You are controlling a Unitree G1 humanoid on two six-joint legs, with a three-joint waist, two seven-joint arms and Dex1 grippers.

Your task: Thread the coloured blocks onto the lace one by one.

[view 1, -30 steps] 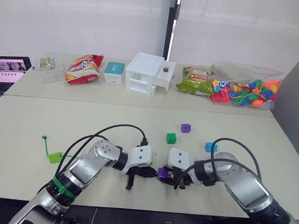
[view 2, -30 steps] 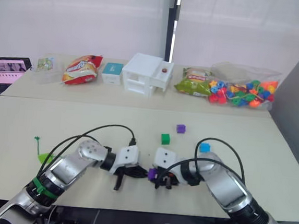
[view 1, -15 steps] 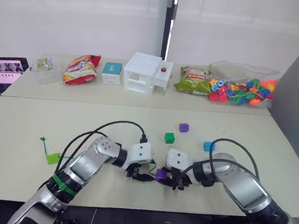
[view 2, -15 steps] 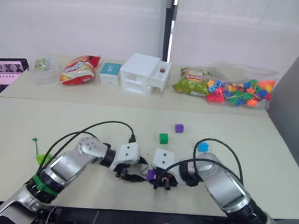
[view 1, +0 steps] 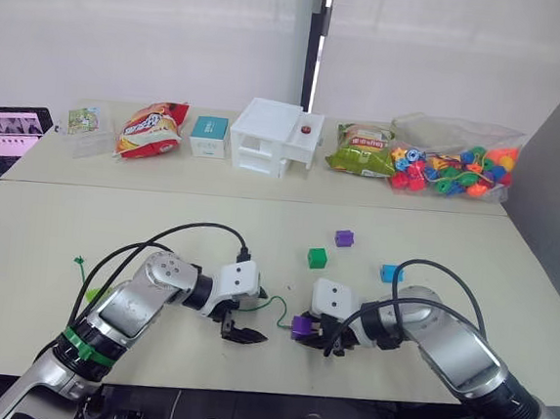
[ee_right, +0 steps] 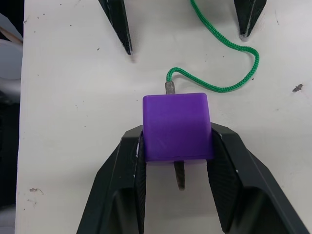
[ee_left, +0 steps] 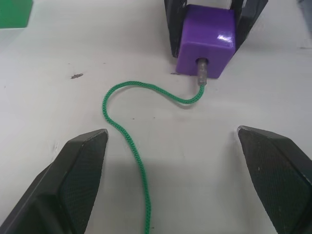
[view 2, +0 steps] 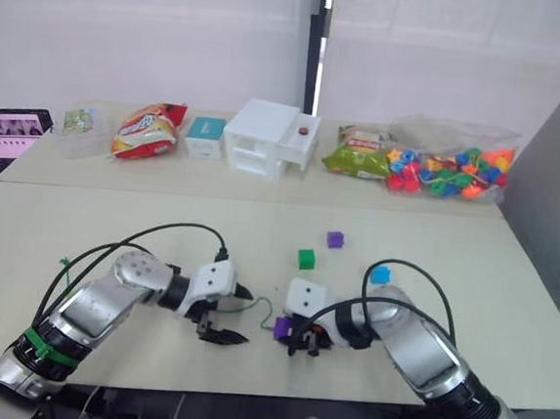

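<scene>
purple block (ee_right: 176, 126) between right fingers (ee_right: 225, 165), lace (ee_left: 127, 127) threaded

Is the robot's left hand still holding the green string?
Apart. In the left wrist view, the left gripper has its jaws wide open, and the lace lies loose on the table between them, its tip stuck in the purple block.

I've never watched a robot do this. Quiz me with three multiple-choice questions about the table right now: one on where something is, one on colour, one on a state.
1. Where is the bag of beads?
A. far right of the table
B. near the left gripper
C. beside the laptop

2. What colour is the block held in the right gripper?
A. blue
B. purple
C. lime green

3. How is the left gripper?
A. shut on the lace
B. shut on a block
C. open

Answers: 1 A, it lies at the far right; 2 B, purple cube between its fingers; 3 C, fingers apart either side of the lace.
</scene>
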